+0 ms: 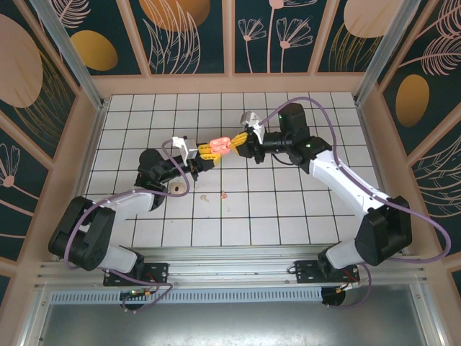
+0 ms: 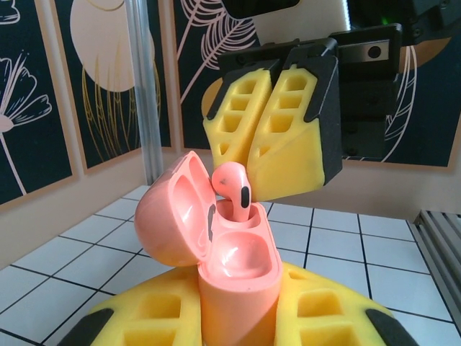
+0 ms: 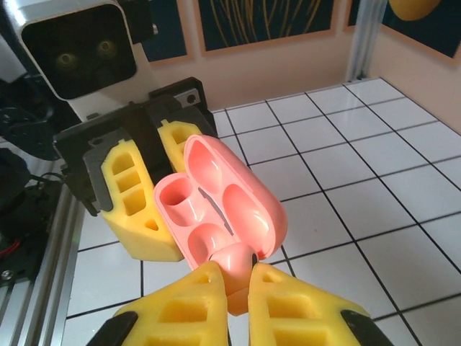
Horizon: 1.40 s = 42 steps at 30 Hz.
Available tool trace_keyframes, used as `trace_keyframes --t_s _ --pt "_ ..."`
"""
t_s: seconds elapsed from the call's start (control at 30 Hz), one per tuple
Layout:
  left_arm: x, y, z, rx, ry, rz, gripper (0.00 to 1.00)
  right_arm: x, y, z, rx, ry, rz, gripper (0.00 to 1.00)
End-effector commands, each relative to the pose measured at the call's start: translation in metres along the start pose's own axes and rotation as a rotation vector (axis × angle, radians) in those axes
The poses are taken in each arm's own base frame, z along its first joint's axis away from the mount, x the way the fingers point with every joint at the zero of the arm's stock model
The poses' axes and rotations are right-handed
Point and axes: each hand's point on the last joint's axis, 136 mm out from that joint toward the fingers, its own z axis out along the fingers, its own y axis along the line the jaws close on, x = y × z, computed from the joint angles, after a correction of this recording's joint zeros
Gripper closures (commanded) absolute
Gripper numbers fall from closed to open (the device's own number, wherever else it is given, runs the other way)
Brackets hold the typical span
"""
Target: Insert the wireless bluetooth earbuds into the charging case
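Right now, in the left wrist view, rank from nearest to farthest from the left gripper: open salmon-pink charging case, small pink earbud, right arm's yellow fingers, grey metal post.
1. Open salmon-pink charging case: in the left gripper, bottom centre.
2. Small pink earbud: standing in the case's slot.
3. Right arm's yellow fingers: behind it, upper right.
4. Grey metal post: far back, left.

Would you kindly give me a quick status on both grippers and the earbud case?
Left gripper shut on salmon-pink plastic charging case, lid open. Right gripper slightly open at pale-pink earbud, stem in one socket. Other socket empty; nothing blocking.
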Motion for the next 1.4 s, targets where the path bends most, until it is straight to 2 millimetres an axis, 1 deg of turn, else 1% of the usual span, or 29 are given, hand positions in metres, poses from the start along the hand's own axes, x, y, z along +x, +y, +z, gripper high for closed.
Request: trace_keyframes --t_s 0.0,0.1,0.23,0.37,0.5,0.83,1.0,1.2,1.37 --pt "-0.020 -0.004 0.001 0.005 -0.041 0.080 0.98 -0.003 0.005 0.005 0.059 -0.011 0.036 0.90" --pt "-0.021 -0.003 0.000 -0.005 -0.041 0.091 0.98 -0.002 0.008 0.009 0.085 0.004 0.055 0.89" --pt "-0.023 -0.001 -0.001 -0.030 -0.046 0.100 0.98 0.005 0.009 0.017 0.137 0.046 0.098 0.88" --pt "-0.024 0.002 -0.003 -0.062 -0.049 0.115 0.98 0.010 0.003 0.020 0.229 0.060 0.158 0.88" --pt "-0.025 0.004 -0.004 -0.078 -0.051 0.126 0.98 0.009 0.000 0.022 0.295 0.029 0.223 0.88" --pt "-0.027 0.006 -0.007 -0.108 -0.055 0.143 0.98 0.007 0.010 0.035 0.352 0.024 0.283 0.87" --pt "-0.026 0.009 -0.008 -0.125 -0.052 0.145 0.99 0.005 0.010 0.037 0.401 0.021 0.337 0.87" --pt "-0.024 0.010 -0.008 -0.136 -0.046 0.152 0.99 0.002 0.019 0.046 0.400 0.022 0.354 0.86" --pt "-0.023 0.011 -0.009 -0.137 -0.043 0.151 0.99 -0.003 0.019 0.045 0.401 0.011 0.356 0.84"
